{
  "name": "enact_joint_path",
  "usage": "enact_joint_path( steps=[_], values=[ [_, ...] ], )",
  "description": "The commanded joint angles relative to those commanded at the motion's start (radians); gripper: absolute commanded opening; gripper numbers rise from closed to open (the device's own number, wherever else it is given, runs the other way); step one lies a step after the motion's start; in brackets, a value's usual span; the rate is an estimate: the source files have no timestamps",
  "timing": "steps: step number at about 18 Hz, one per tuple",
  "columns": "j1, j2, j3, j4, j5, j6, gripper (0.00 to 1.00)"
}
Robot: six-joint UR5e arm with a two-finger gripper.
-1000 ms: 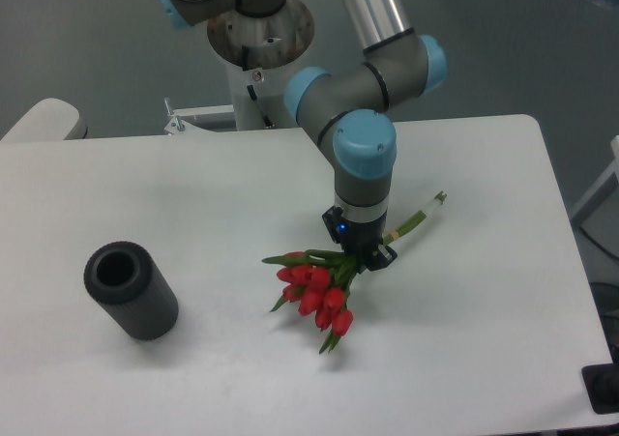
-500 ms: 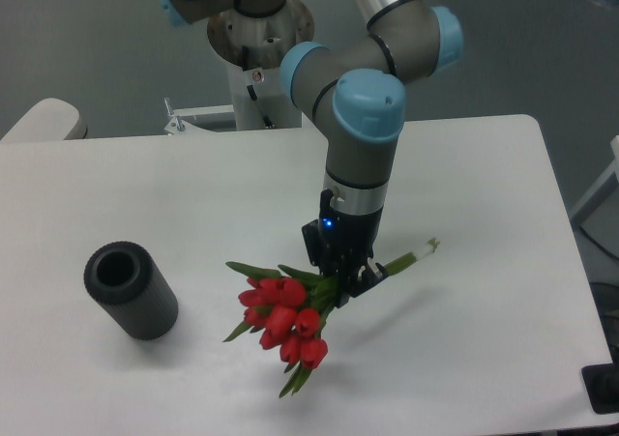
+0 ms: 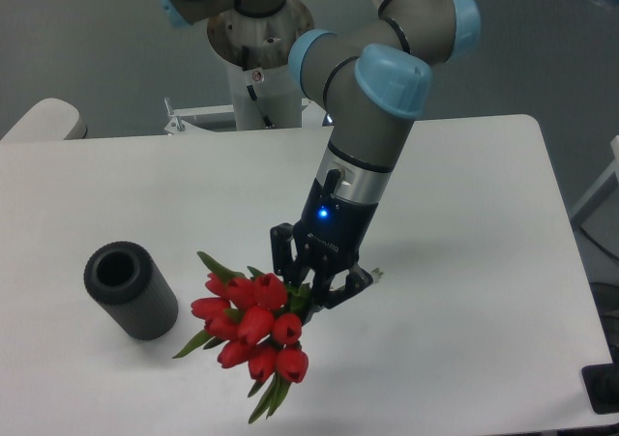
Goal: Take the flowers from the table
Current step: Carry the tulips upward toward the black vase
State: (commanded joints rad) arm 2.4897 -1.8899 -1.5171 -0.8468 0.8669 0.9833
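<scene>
Fixed camera, only view on offer. Gripper hanging over the front-middle of the surface, fingers drawn in tight around the stems just behind the blooms. Closed hard on the bunch, nothing else held. Blue light glowing on the wrist above.

Flowers up in the air now, red heads tipped up and toward the front edge, green leaves fanning out to the left and below. A second ago: bunch held low nearer the right half of the surface, long stems trailing toward the right edge. Half a second ago: heads lifting, stem end trailing. Now: carried further toward the left and front, stems almost wholly hidden behind the gripper, only a short green tip peeking out on its right. Soft shadow on the surface beneath and to the right of the blooms, well apart from them, so clear of the white top by every sign. Stem tip clear of the surface too.

Dark grey cylinder standing upright toward the left edge, hollow mouth facing up, near the bunch's leftmost leaves but not touching.

Meaning for the job: pick-up as good as done, grasp apparently secure through the lift. Likely risk from here: heavy heads pivoting in the grip, or a single stem slipping out. Probably just a steady hold or a little more height needed.
</scene>
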Motion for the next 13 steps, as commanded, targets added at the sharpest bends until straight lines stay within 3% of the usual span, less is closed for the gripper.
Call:
enact_joint_path(
  steps=[13],
  values=[
    [0.002, 0.015, -0.012, 0.002, -0.066, 0.002, 0.29]
  ],
)
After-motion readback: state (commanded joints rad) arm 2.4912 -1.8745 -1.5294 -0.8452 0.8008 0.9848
